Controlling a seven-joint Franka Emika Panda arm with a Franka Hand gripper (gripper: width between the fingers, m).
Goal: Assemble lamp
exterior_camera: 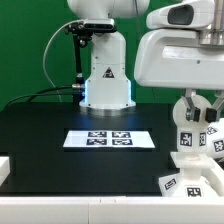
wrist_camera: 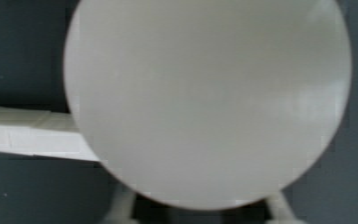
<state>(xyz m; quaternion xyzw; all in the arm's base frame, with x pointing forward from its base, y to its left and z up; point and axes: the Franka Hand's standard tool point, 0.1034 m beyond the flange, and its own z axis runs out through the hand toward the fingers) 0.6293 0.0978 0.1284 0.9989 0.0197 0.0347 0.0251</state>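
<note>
In the exterior view my gripper (exterior_camera: 193, 115) hangs at the right and is closing on a white tagged lamp part, the round bulb (exterior_camera: 187, 140), resting on the base. In the wrist view the bulb (wrist_camera: 194, 95) is a big white oval that fills most of the picture. Its narrow end sits between my two fingers (wrist_camera: 137, 203) and hides the gripper (wrist_camera: 202, 203) tips. Below the bulb a blocky white tagged base (exterior_camera: 186, 184) sits on the black table. Another tagged white part (exterior_camera: 214, 136) shows at the right edge, half cut off; I cannot tell if it is the shade.
The marker board (exterior_camera: 108, 139) lies flat in the middle of the black table (exterior_camera: 50, 125). The arm's pedestal with its blue light (exterior_camera: 105, 85) stands behind it. A white rail (exterior_camera: 12, 166) borders the table's front left; it also shows in the wrist view (wrist_camera: 25, 130).
</note>
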